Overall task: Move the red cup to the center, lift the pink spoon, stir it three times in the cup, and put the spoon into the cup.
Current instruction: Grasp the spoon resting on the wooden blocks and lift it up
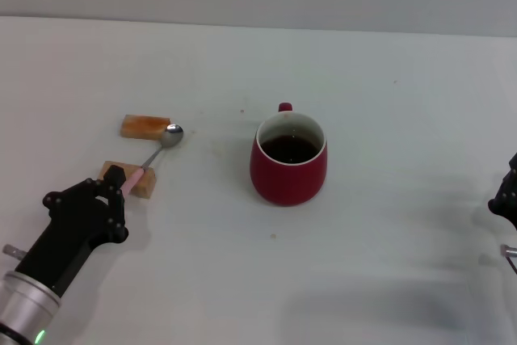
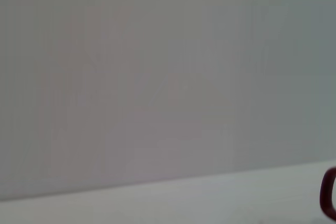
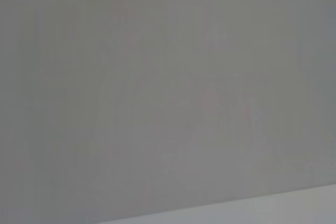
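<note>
The red cup [image 1: 288, 159] stood upright near the middle of the white table [image 1: 388, 264], with its small handle turned to the far side and a dark inside under the white rim. In the left wrist view only a small red part of the cup [image 2: 329, 192] showed at the edge.

The pink spoon [image 1: 153, 153] lay to the left of the cup, well apart from it. Its silver bowl rested beside the far wooden block [image 1: 145, 126], and its pale pink handle lay across the near wooden block [image 1: 129, 178].

The left gripper [image 1: 119, 181] was at the near block, and its black fingers were at the end of the pink handle. They seemed closed on the handle, but the contact was partly hidden by the fingers themselves. The spoon was still supported by the blocks.

The right gripper [image 1: 504, 199] was at the right edge of the table, far from the cup. Only a small dark part of it was visible, so I cannot tell the state of its fingers.
</note>
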{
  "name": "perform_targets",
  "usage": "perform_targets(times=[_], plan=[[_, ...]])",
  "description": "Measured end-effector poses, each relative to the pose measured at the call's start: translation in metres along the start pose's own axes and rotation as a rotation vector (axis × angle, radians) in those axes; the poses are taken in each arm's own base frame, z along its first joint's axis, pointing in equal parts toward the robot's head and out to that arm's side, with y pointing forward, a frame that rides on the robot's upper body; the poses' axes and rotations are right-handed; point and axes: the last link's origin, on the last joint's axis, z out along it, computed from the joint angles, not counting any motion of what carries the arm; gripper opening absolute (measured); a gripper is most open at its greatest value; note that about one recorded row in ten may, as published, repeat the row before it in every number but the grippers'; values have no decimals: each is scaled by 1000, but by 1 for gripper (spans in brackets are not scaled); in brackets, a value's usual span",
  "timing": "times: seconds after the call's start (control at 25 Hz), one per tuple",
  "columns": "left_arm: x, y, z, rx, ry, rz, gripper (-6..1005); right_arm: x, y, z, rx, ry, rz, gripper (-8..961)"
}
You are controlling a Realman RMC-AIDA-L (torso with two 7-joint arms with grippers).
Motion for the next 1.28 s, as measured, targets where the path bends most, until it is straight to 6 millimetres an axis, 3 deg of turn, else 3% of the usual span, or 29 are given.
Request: perform_targets(times=[0.36,0.6,1.2,1.28], plan=[[0,0,-15,-19,18,20,0,3,1,0,-5,18,0,0],[-7,-4,-11,-84,-30,77,172,2,3,2,-13,19,-1,0],[-3,-5,-8,-82,-3,127,786,5,10,0,-54,38,3,-1],[-2,-5,-7,-84,-1,141,786,5,11,1,-60,37,2,-1]])
